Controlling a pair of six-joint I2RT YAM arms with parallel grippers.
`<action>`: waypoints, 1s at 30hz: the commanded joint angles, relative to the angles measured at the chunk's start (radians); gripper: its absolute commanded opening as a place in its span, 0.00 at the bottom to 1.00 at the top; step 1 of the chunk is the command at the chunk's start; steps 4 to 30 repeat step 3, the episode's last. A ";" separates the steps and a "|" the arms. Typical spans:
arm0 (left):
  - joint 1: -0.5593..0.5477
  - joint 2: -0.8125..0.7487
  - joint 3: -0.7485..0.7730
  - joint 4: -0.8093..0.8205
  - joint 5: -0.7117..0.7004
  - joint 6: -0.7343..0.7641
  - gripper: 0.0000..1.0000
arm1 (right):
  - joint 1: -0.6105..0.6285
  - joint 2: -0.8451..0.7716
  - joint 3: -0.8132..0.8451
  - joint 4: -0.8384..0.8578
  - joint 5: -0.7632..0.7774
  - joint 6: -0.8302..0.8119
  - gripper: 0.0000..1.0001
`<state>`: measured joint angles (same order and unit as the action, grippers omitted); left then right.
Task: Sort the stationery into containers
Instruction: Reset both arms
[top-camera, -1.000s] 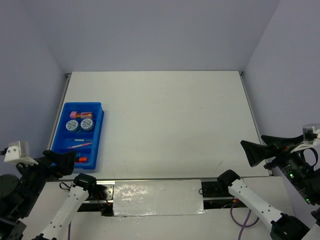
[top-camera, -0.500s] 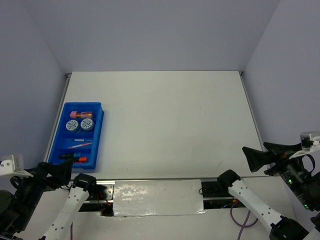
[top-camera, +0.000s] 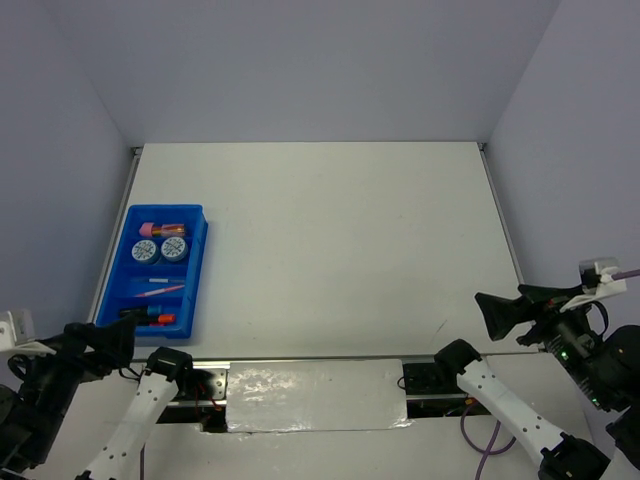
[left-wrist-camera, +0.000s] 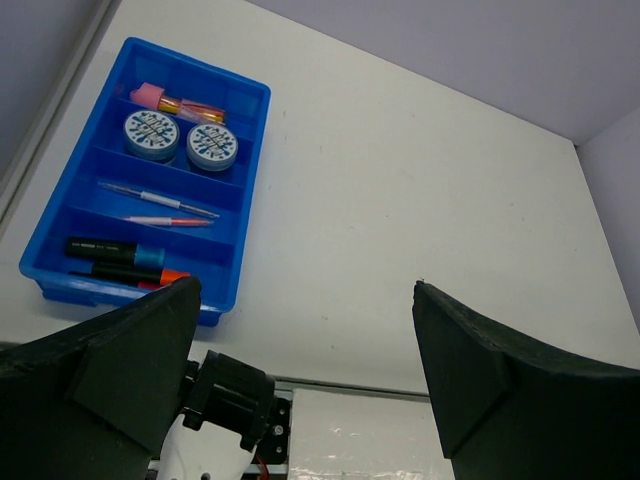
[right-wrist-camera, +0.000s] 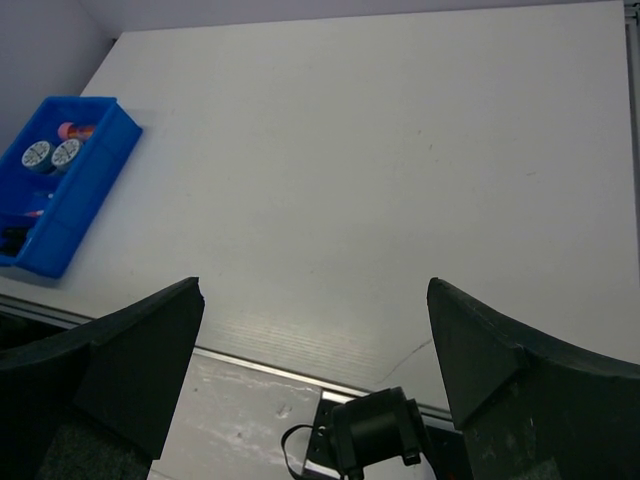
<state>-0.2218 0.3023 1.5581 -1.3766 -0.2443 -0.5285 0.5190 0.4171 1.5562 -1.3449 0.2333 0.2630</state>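
Note:
The blue tray (top-camera: 201, 252) lies at the table's left side and holds all the stationery I can see. Its far compartment holds the pink cylinder (left-wrist-camera: 148, 96). The compartment in front of it holds two blue-white rolls (left-wrist-camera: 151, 133). Then come two thin pens (left-wrist-camera: 155, 196), and nearest are the black highlighters (left-wrist-camera: 110, 248). My left gripper (top-camera: 112, 340) is open and empty, raised off the near left corner, short of the tray (left-wrist-camera: 252, 170). My right gripper (top-camera: 497, 312) is open and empty at the near right edge, far from the tray (right-wrist-camera: 92, 188).
The arm bases and a shiny metal plate (top-camera: 315, 395) run along the near edge. Grey walls stand at the back and on both sides of the white table (top-camera: 340, 230).
The left gripper has drawn back and to the left, off the tray's near end. The right gripper has shifted slightly left and lower. The stationery has not moved.

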 joint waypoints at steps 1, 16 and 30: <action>0.004 0.034 0.013 0.005 -0.044 0.004 0.99 | -0.004 -0.006 -0.013 0.068 0.015 -0.008 1.00; 0.004 0.038 0.016 0.004 -0.064 0.007 0.99 | -0.004 -0.008 -0.021 0.072 0.015 -0.005 1.00; 0.004 0.038 0.016 0.004 -0.064 0.007 0.99 | -0.004 -0.008 -0.021 0.072 0.015 -0.005 1.00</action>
